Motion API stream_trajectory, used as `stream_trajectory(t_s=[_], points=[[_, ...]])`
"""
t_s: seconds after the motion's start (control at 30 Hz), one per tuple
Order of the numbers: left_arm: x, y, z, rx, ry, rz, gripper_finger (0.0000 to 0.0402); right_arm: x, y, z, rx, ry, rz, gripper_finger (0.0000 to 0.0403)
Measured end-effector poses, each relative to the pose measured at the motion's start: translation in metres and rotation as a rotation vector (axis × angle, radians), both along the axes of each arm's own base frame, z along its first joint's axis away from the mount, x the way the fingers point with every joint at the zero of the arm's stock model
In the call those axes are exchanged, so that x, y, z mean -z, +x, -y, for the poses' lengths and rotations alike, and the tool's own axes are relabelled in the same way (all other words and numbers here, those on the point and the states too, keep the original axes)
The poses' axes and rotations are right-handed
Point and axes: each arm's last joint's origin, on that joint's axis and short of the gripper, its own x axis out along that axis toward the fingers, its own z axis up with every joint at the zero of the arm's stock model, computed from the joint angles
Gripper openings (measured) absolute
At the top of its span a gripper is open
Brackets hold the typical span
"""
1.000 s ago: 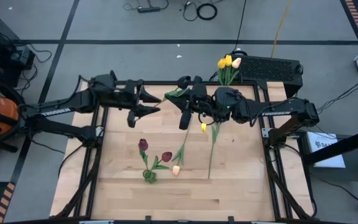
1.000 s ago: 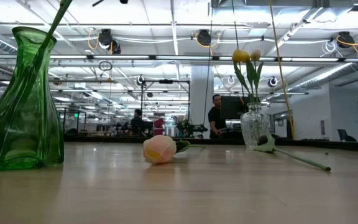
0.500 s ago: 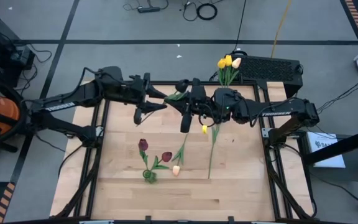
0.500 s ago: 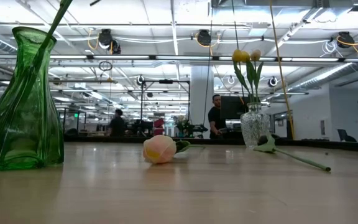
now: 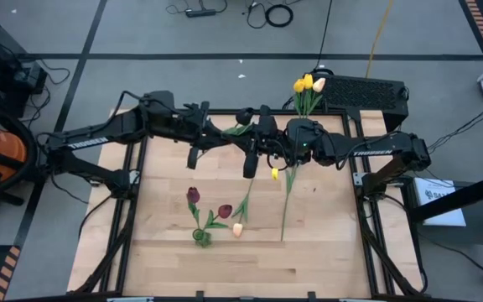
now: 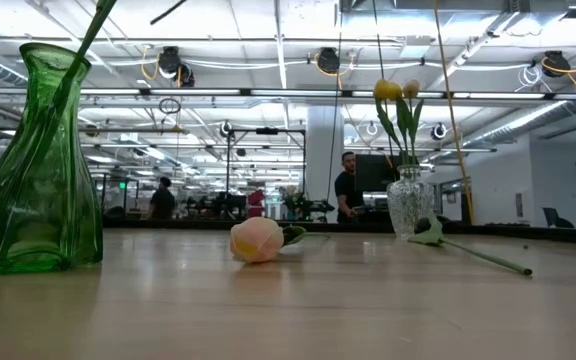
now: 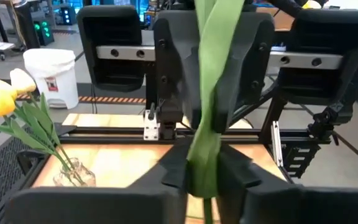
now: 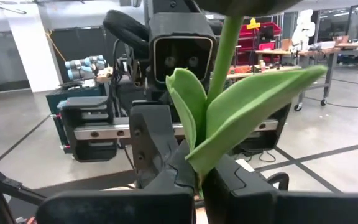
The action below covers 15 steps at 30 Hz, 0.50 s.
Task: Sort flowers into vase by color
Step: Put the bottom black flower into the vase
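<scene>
A flower with a thin green stem and broad leaves [image 5: 236, 127] hangs high over the table's far middle, between my two grippers. My right gripper [image 5: 246, 138] comes from the right and is shut on it. My left gripper [image 5: 216, 134] comes from the left and is shut on it too. Two dark red tulips [image 5: 193, 195] stand in the green vase [image 5: 201, 238]. Yellow and cream tulips [image 5: 306, 83] stand in the clear glass vase [image 6: 408, 205] at the far edge. A cream-peach tulip [image 5: 238, 229] lies flat on the table. My left gripper pinches a broad green leaf folded along the stem [image 7: 204, 155] between its two fingers. The fingers [image 7: 173, 171] come level from the table's left. The flower is clear of the table. My right gripper pinches the stem just below the base of the leaves [image 8: 199, 169] between its two fingers. The fingers come level from the table's right. The stem and leaves [image 8: 241, 106] stand out past the fingers, and the flower is clear of the table.
Another long stem [image 5: 285, 205] lies on the table right of centre, with leaves near its far end. A black box [image 5: 363, 92] stands behind the far right corner. People move about in the room beyond the table.
My left gripper has moved toward the table's right, up to the flower that my right gripper holds, and its fingers have shut on the leaf. My right gripper and the flower have stayed where they were.
</scene>
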Motion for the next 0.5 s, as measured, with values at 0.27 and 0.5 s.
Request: stream_trajectory(t_s=[0.27, 0.5], points=[[0.0004, -0.0013, 0.0004, 0.006, -0.010, -0.028, 0.0009, 0.0012, 0.0001, 0.0001, -0.002, -0.001, -0.012, 0.0006], [-0.0006, -0.0017, -0.0015, -0.015, -0.006, -0.022, 0.0006, 0.0008, -0.0005, 0.0002, -0.001, 0.004, -0.012, 0.0058]])
